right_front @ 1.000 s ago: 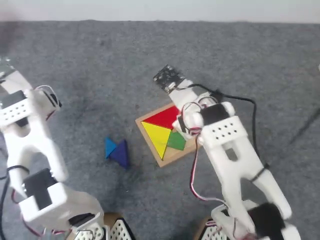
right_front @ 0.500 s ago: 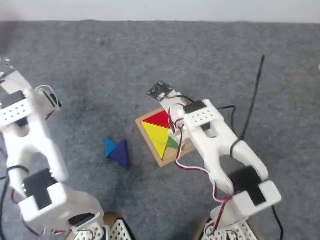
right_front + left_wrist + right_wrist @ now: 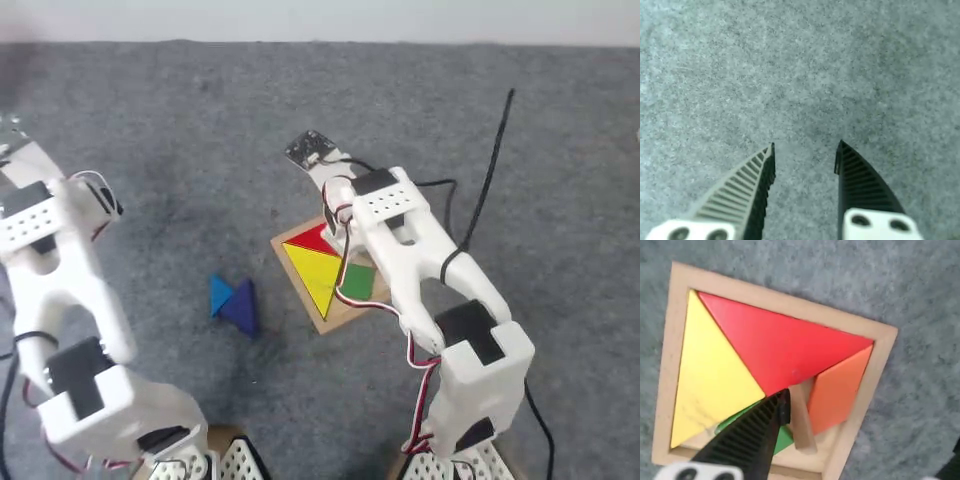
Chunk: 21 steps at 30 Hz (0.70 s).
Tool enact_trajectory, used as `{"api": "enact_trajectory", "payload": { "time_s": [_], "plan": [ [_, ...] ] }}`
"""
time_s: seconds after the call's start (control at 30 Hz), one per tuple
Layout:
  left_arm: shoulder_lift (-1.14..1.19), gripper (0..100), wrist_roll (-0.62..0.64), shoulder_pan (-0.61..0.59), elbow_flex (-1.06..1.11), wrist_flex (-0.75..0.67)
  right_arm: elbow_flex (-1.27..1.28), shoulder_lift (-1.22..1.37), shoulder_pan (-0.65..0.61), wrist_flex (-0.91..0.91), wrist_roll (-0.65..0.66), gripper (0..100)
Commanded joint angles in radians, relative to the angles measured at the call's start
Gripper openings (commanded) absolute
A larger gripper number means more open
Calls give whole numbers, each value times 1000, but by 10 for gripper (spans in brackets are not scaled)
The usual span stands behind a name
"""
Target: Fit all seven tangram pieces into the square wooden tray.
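The square wooden tray [image 3: 328, 318] lies mid-table and holds a red triangle [image 3: 785, 352], a yellow triangle [image 3: 710, 380], an orange piece [image 3: 837, 390] and a green piece [image 3: 356, 281]. A wood-coloured strip [image 3: 802, 427] shows between the green and orange pieces. My right gripper [image 3: 340, 255] hangs over the tray, open. One dark finger [image 3: 752, 437] has its tip at the red triangle's corner, and nothing is held. A blue triangle [image 3: 220, 294] and a dark blue piece [image 3: 243, 307] lie on the carpet left of the tray. My left gripper [image 3: 805, 150] is open above bare carpet.
Grey carpet [image 3: 200, 150] covers the whole table. The left arm [image 3: 60, 260] stands along the left edge, well away from the loose pieces. A black cable [image 3: 490, 170] runs behind the right arm. Both arm bases sit at the near edge.
The right arm swung left and drew in over the tray, uncovering more of the green piece and hiding part of the red one. The left arm and loose blue pieces stayed put.
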Motion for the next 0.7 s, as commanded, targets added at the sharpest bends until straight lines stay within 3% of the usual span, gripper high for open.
{"api": "enact_trajectory", "payload": {
  "time_s": [0.0,0.37,0.67],
  "plan": [
    [-21,195,-5,6,-5,2,-60,-21,10,13,-14,505],
    [-20,195,-5,6,-5,2,21,-62,10,87,-11,505],
    [-20,195,-5,6,-5,3,152,-54,4,-22,-9,505]
  ]
}}
